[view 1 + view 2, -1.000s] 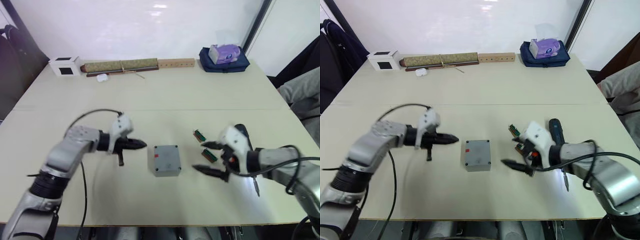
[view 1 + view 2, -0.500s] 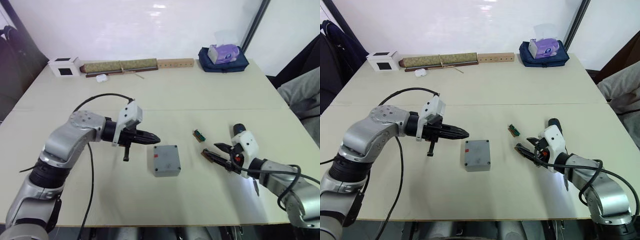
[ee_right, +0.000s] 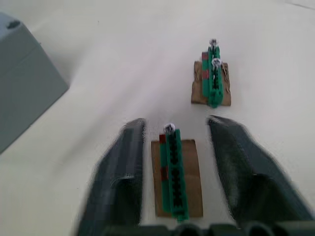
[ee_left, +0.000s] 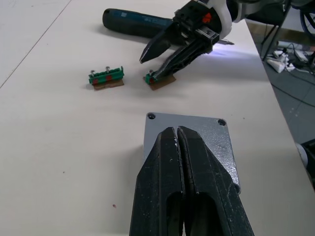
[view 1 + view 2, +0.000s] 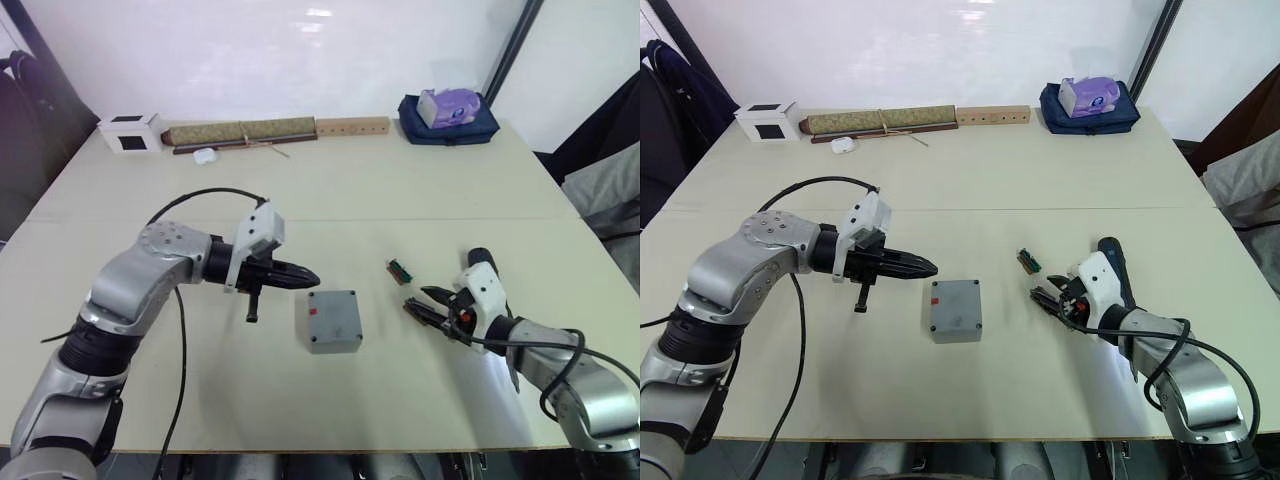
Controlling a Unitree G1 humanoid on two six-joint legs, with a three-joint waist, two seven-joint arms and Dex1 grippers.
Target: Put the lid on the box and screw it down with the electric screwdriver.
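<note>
The grey box [image 5: 336,345] stands mid-table with the lid [image 5: 333,315] lying on top, screw holes showing at the lid's corners [image 4: 215,133]. My left gripper [image 5: 310,277] is shut and empty, its tips just above the box's left edge. To the right of the box, my right gripper [image 5: 420,303] is down at the table with its fingers [image 3: 123,162] apart on either side of a small green part [image 3: 173,172] on a brown backing. The electric screwdriver [image 4: 142,24] lies flat on the table just beyond the right gripper, partly hidden by my right wrist [image 5: 1110,255].
A second green part [image 5: 399,270] lies close by, between box and screwdriver. Along the far edge stand a white cube with a black square [image 5: 130,132], a rolled mat [image 5: 240,132], a wooden strip [image 5: 352,126] and a blue bag with tissues [image 5: 448,115]. A person's grey sleeve [image 5: 610,190] shows at the right.
My right gripper has dropped to the table and narrowed from wide open to straddle the green part. The left gripper moved right to the box edge, then held still.
</note>
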